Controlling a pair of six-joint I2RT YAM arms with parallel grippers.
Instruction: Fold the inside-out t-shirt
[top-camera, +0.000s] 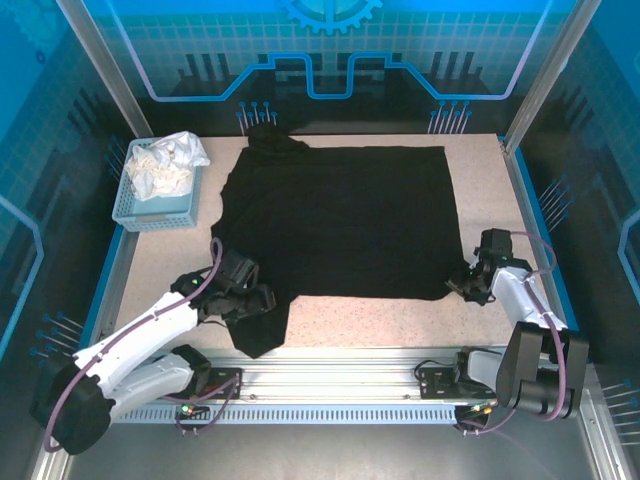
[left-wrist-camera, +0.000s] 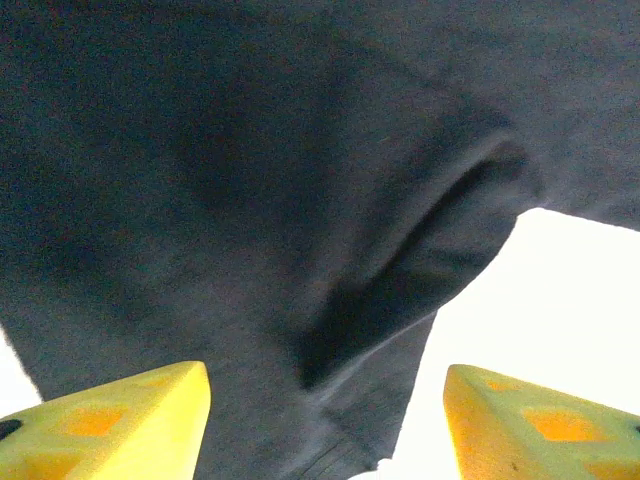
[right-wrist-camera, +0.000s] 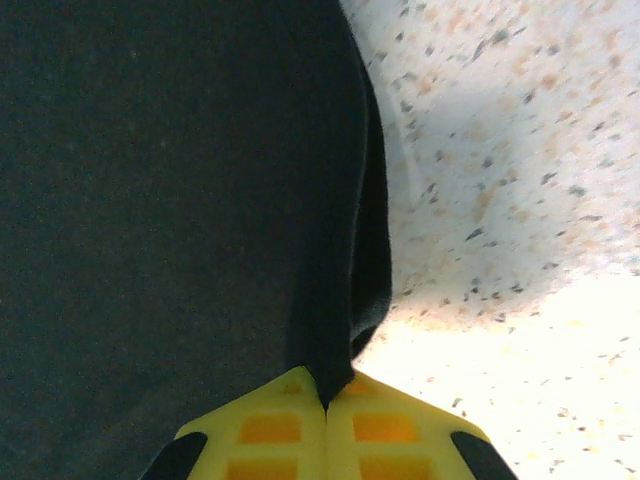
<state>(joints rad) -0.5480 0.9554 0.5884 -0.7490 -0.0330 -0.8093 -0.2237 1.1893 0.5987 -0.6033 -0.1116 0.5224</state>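
1. The shirt (top-camera: 340, 220) is spread flat over the middle of the table (top-camera: 400, 325), with one sleeve trailing toward the near left edge.
2. The right gripper (right-wrist-camera: 327, 400) is closed on the shirt's near right hem. Only a thin edge is pinched, so the cloth may be pulled out of the jaws if it is lifted fast or dragged hard across the table.
3. The left gripper (top-camera: 248, 298) is held with jaws apart over the near left sleeve, and a raised fold lies between its fingers (left-wrist-camera: 120, 420). Nothing is clamped there. Whether the fingers touch the cloth cannot be told from so dark and close a view.
4. If the right side is raised before the left is gripped, the shirt may be dragged askew and the fold line lost.
5. If the left jaws are shut on the sleeve fold alone, only the sleeve may be raised and the body left behind, or several layers may be bunched together.
6. The basket (top-camera: 125, 215) holding a white cloth (top-camera: 165, 165) is set close beside the shirt's left edge, so it may be nudged or snagged by a wide sweep.
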